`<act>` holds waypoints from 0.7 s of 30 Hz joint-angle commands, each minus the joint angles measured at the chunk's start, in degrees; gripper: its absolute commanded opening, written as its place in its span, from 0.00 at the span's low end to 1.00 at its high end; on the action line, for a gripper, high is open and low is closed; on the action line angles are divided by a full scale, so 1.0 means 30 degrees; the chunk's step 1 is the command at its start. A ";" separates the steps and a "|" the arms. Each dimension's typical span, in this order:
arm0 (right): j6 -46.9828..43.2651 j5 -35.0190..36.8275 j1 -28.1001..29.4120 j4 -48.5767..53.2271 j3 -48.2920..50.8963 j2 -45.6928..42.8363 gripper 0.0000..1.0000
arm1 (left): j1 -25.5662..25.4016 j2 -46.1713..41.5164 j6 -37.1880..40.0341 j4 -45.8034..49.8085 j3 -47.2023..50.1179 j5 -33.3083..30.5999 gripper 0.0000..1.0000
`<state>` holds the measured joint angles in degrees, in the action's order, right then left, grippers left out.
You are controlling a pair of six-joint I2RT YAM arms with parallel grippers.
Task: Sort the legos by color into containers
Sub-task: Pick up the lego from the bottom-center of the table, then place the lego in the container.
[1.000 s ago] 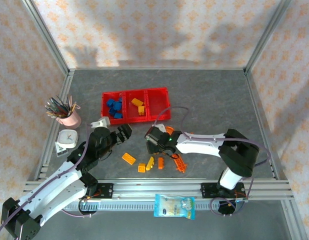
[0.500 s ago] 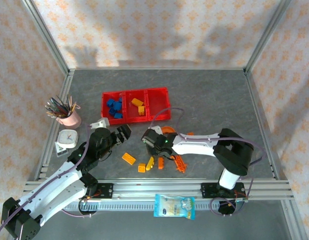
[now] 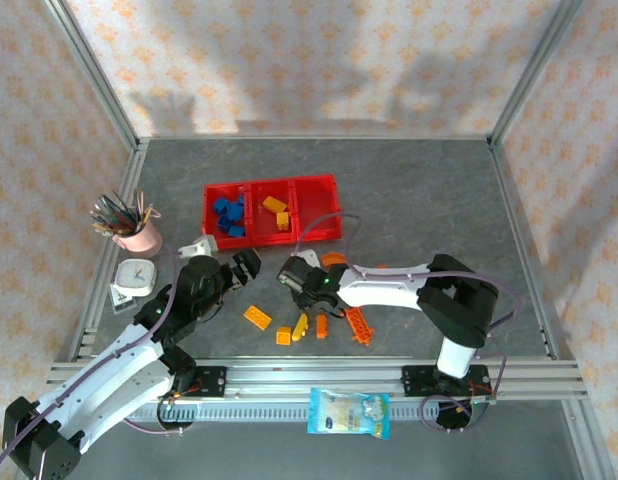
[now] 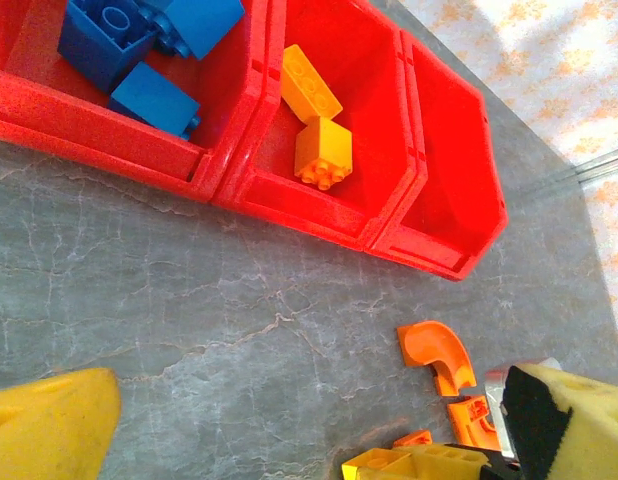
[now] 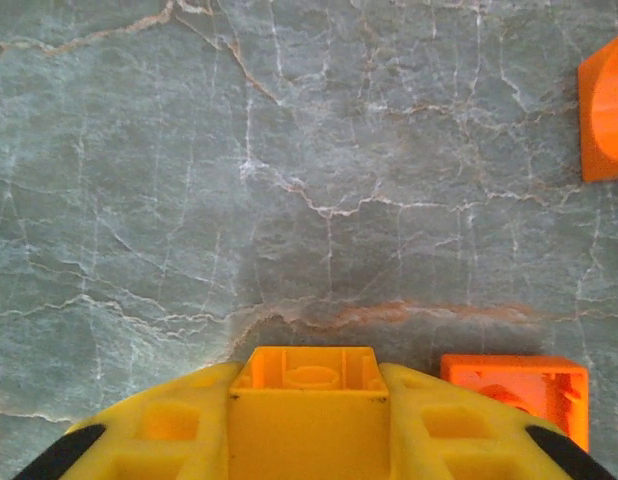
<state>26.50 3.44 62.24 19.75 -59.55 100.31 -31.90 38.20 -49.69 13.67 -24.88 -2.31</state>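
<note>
- Legos [image 3: 283, 336] lay loose on the gray table [image 3: 419, 190], close to my side of it.
- My right gripper [image 5: 309, 425] was closed on an orange brick [image 5: 307, 372]. The brick sat tight between my two yellow fingers [image 5: 169, 435], low over the table. Its hollow side faced my wrist camera. I could not tell which way its long side ran.
- A second orange brick [image 5: 514, 385] lay on the table just beside the held one.
- My left gripper [image 4: 309, 425] was wide open with nothing in it. It pointed toward the red containers [image 3: 272, 212].
- The red containers stood past the loose legos, on the far side of them. From above, the tray's long side ran left to right, with the right end a little farther away.
- Blue bricks [image 4: 139, 60] lay in the left bin and yellow bricks [image 4: 309, 85] in the middle one. The longer yellow brick lay slanted.
- A curved orange piece [image 4: 439, 355] lay on the table near the tray's right corner, not touching it.
- A ladder-like orange piece [image 3: 357, 325] lay slanted, its long side running from far left to near right.
</note>
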 commanded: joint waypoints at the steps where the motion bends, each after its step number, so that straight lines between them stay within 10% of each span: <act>1: -0.0628 0.1537 0.0080 0.0454 -0.1306 -0.0673 0.29 | -0.0038 -0.0390 0.0035 0.0431 -0.0221 -0.0692 0.99; 21: -0.4493 0.1336 -0.3733 -0.0729 -1.2003 0.6042 0.29 | 0.3258 0.1117 0.1916 0.0017 -0.2670 -0.0199 0.99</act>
<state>15.68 6.24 51.64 17.45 -90.72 115.00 -23.44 41.19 -44.93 15.53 -32.23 -4.29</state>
